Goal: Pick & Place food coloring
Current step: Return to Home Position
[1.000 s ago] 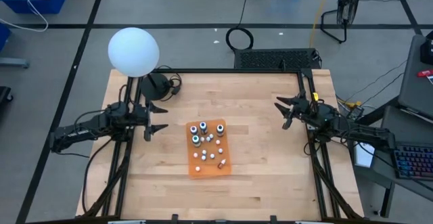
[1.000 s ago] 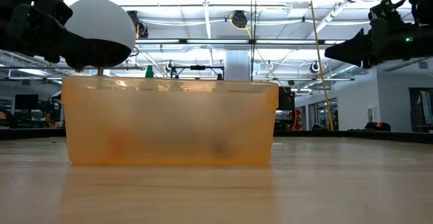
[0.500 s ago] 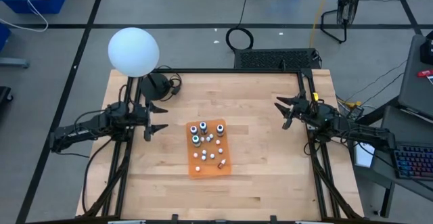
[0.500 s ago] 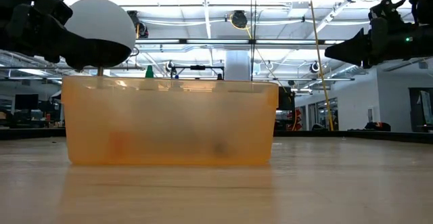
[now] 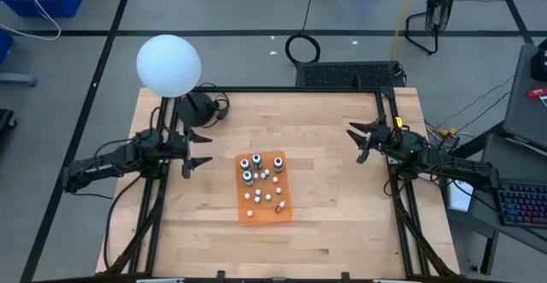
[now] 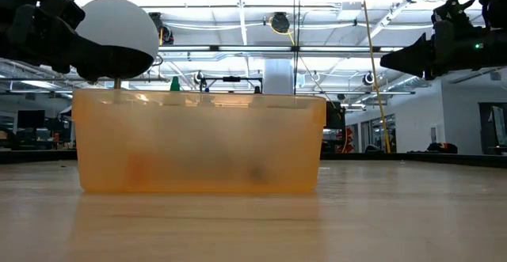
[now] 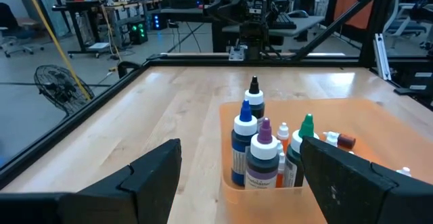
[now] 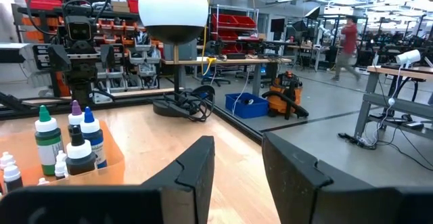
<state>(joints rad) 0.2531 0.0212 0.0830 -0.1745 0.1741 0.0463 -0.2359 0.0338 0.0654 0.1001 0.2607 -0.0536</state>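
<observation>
A shallow orange translucent plastic bin (image 5: 242,208) sits near the middle of the pale wooden table (image 5: 342,206), and all the food coloring bottles (image 5: 256,168) visible are inside it. At one end of the bin stands a cluster of taller dropper bottles: one with a black pointed cap and dark body (image 7: 254,97), one blue-capped with dark blue contents (image 7: 244,141), one purple-capped (image 7: 263,158) and one green-capped (image 7: 305,141). Beside them are smaller bottles with white caps (image 7: 283,133), and a small orange-brown one (image 7: 342,141) lies on its side. The tall bottles carry printed labels, but the writing is too small to read. In the low view a green tip (image 6: 174,82) pokes above the bin's cloudy wall. The left gripper (image 5: 203,149) hovers over the table's left side, apart from the bin, its fingers spread wide and holding nothing. The right gripper (image 5: 355,144) hangs over the right side, well apart from the bin, its fingers parted and likewise empty. A large white globe on a stand (image 5: 168,64) stands at the far left corner
</observation>
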